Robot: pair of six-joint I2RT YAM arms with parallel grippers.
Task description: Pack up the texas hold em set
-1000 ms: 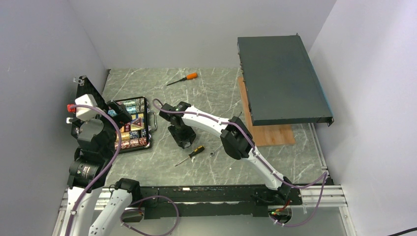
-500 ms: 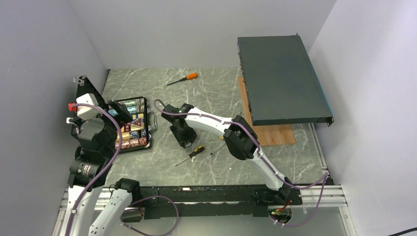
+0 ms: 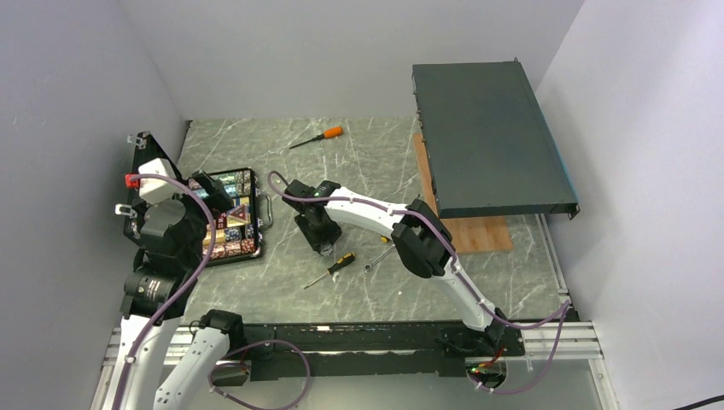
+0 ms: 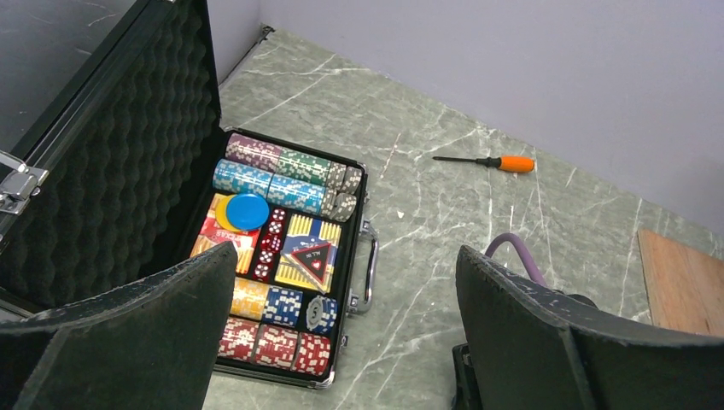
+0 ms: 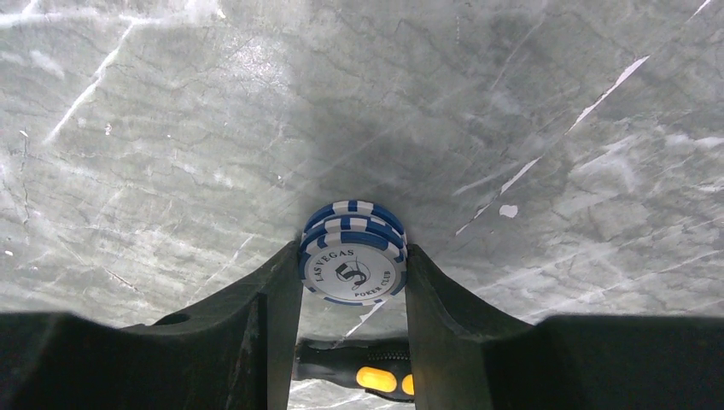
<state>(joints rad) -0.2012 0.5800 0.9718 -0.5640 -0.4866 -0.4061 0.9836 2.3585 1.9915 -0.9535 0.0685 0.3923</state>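
The black case lies open at the left, its egg-crate foam lid standing up. It holds rows of multicoloured chips, cards, dice, and a blue disc on a yellow one. Its handle faces the table's middle. My left gripper is open and empty, above the case. My right gripper is shut on a short stack of blue-and-white poker chips that rests on the table right of the case.
A yellow-and-black screwdriver lies just near my right gripper, also below the chips in the right wrist view. An orange screwdriver lies at the back. A large dark rack box sits on a wooden board at the right.
My right arm's elbow swung right and its gripper shifted slightly nearer the yellow-handled screwdriver. My left wrist moved a little to the right over the case.
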